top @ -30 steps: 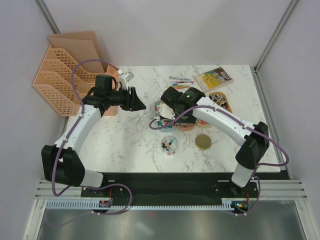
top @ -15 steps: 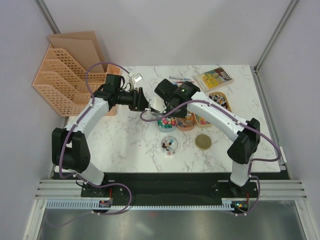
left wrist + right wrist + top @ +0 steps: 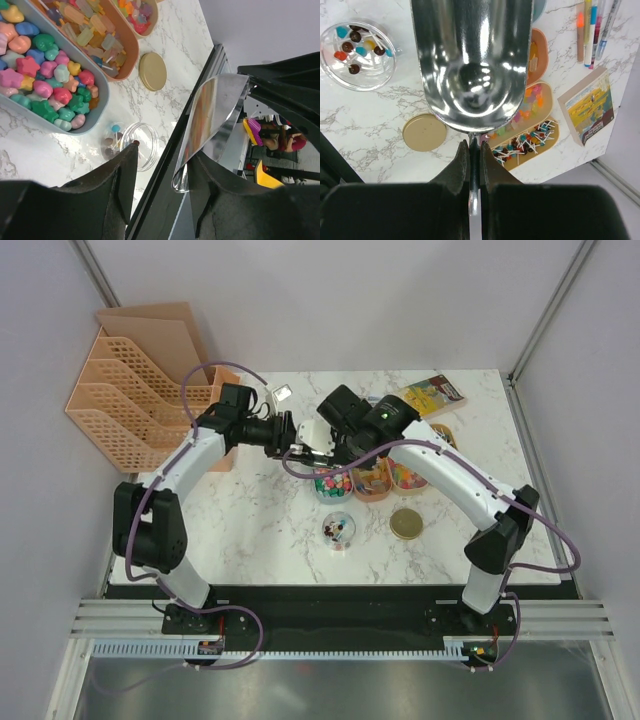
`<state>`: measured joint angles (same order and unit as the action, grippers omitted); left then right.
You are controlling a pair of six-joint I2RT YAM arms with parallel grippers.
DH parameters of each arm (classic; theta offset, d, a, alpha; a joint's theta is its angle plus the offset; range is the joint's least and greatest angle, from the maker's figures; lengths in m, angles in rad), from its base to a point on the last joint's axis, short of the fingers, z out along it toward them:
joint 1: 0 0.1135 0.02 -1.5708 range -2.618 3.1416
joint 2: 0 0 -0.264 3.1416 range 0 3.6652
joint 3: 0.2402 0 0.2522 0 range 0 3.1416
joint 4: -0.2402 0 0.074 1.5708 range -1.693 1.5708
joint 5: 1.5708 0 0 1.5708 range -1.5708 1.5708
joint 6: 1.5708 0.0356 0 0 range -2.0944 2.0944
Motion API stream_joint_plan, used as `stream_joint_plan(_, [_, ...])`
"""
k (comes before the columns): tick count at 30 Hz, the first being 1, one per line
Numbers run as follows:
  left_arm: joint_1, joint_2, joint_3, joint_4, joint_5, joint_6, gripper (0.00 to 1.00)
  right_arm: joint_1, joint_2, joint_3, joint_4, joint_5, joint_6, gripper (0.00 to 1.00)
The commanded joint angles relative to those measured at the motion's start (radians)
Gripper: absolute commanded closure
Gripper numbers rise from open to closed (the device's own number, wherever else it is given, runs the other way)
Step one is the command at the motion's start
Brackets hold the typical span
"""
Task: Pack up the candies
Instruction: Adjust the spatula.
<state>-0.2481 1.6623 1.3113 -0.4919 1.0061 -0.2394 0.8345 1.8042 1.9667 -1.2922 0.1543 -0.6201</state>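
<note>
1. The right gripper [image 3: 474,145] is pinched tight on the thin handle of a metal scoop [image 3: 472,60]. The scoop's bowl shows only reflections, with no sweet in it.
2. The left gripper [image 3: 162,155] stands partly open. The scoop's rim sits in the gap, just beside one finger [image 3: 200,175] and well clear of the other, so this claw grips nothing. Whether the rim touches that finger I cannot tell.
3. Below both claws, the candies [image 3: 45,85] fill a blue-grey tray [image 3: 85,131] and the orange trays [image 3: 131,65] next to it. A few lollipops lie in the glass jar [image 3: 357,55], near the gold lid [image 3: 424,132].
4. Risk: the handle is narrow, so if the left claw closes or nudges the rim, the scoop may pivot or slip in the right grip.
5. Risk: a steep or hurried dip into the heaped tray may shove it aside or flick sweets onto the table [image 3: 385,105].
6. Risk: the jar's mouth looks small against the scoop, so a pour may spill over its edge.
</note>
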Motion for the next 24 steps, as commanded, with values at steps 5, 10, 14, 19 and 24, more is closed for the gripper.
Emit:
stream_joint_plan(5, [-0.016,0.048,0.048,0.019,-0.032,-0.011,0.5,0.005,-0.157,0.066,0.064,-0.096,0.031,1.0])
stream_joint_plan(10, [-0.025,0.06,0.062,0.021,-0.043,-0.011,0.5,-0.003,-0.172,0.051,0.065,-0.088,0.045,1.0])
stream_joint_plan(14, [-0.022,0.054,0.083,0.013,-0.061,-0.005,0.45,-0.026,-0.187,0.029,0.067,-0.05,0.069,1.0])
stream_joint_plan(19, [-0.014,-0.028,0.112,-0.017,-0.304,0.104,0.44,-0.222,-0.268,-0.11,0.074,-0.038,0.158,1.0])
stream_joint_plan(24, [-0.016,-0.042,-0.004,0.042,-0.443,0.187,0.98,-0.389,-0.273,-0.242,0.034,-0.076,0.261,1.0])
